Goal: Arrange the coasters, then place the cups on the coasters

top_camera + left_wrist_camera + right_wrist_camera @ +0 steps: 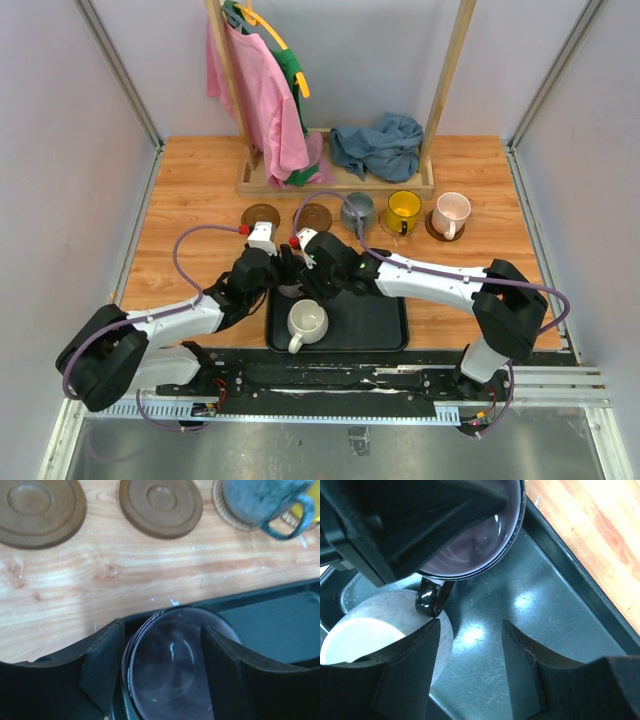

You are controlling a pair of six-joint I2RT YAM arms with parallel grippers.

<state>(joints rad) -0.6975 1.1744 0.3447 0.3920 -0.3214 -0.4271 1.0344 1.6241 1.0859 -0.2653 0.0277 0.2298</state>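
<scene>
Pale walls (380, 60), wooden table (200, 190), perhaps a clothes rack (448, 80).

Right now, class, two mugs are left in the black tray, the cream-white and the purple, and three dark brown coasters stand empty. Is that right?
No: only two dark brown coasters stand empty, not three; the top view shows it. The cream-white mug and the purple mug are indeed in the black tray.

— Any lettering on the white mug (307, 322) or the tray (385, 322)?
— None; both are plain.
— The coasters (161, 505)? The clothes (262, 100) on the rack (380, 188)?
— No print, brand or number that reads.
— Labels on the arms (430, 278)?
— Nothing legible in any view.
</scene>
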